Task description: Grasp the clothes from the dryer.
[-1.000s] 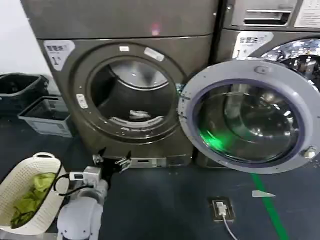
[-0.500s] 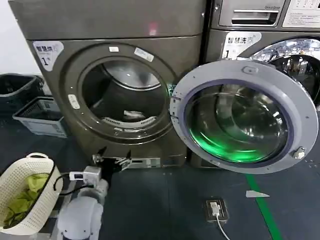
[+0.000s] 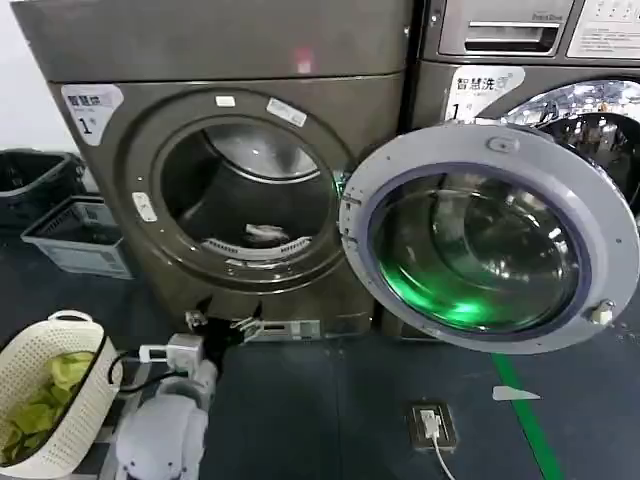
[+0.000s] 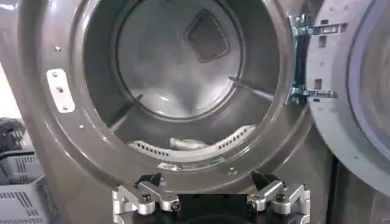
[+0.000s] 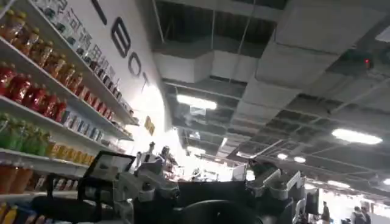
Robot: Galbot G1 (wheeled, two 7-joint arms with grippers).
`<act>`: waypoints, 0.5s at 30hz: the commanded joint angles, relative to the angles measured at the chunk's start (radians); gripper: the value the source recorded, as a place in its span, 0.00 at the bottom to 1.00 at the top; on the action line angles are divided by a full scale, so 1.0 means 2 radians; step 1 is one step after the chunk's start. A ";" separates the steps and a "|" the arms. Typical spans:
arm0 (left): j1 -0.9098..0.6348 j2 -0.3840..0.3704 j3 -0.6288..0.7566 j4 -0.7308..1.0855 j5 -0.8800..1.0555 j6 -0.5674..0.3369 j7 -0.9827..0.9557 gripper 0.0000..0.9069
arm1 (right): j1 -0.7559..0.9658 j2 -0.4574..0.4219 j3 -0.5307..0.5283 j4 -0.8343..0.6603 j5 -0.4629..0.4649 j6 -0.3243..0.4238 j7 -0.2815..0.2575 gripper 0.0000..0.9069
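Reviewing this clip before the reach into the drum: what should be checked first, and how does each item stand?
1. Dryer door swung fully open: ok.
2. Clothes visible on the drum floor near the front lip: ok.
3. Left gripper open, facing the drum mouth from below and outside it: ok.
4. Path from left gripper to clothes free of obstacles: ok.
5. Right gripper out of the way, pointed up at the ceiling: ok; its finger state: open.
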 commanded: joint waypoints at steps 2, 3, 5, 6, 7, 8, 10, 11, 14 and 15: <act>0.000 0.001 0.000 -0.002 -0.002 0.024 -0.003 1.00 | -0.002 0.000 0.002 0.001 0.007 0.000 0.001 1.00; -0.002 0.001 0.000 -0.002 -0.002 0.024 -0.003 1.00 | -0.003 0.000 0.003 0.000 0.007 0.000 0.001 1.00; -0.002 0.000 0.001 0.000 -0.002 0.024 -0.003 1.00 | -0.003 -0.001 0.003 0.000 0.007 0.000 0.001 1.00; -0.003 0.000 0.001 0.000 -0.003 0.024 -0.004 1.00 | -0.003 -0.001 0.002 0.000 0.007 0.000 0.001 1.00; -0.002 -0.001 0.002 0.001 -0.005 0.024 -0.005 1.00 | -0.003 -0.001 0.002 0.000 0.007 0.000 0.001 1.00; -0.002 -0.002 0.002 0.001 -0.005 0.024 -0.006 1.00 | -0.003 -0.001 0.002 0.001 0.007 0.000 0.001 1.00; -0.001 -0.001 0.003 0.002 -0.005 0.024 -0.005 1.00 | -0.002 -0.002 0.002 0.000 0.007 -0.001 0.001 1.00; -0.001 -0.001 0.002 0.002 -0.005 0.024 -0.005 1.00 | -0.002 -0.002 0.003 0.000 0.007 -0.001 0.001 1.00; -0.001 0.000 0.001 0.002 -0.005 0.024 -0.004 1.00 | -0.002 -0.002 0.003 -0.001 0.007 -0.001 0.001 1.00; -0.001 0.000 0.002 0.002 -0.006 0.024 -0.004 1.00 | -0.002 -0.002 0.004 -0.001 0.008 0.000 0.001 1.00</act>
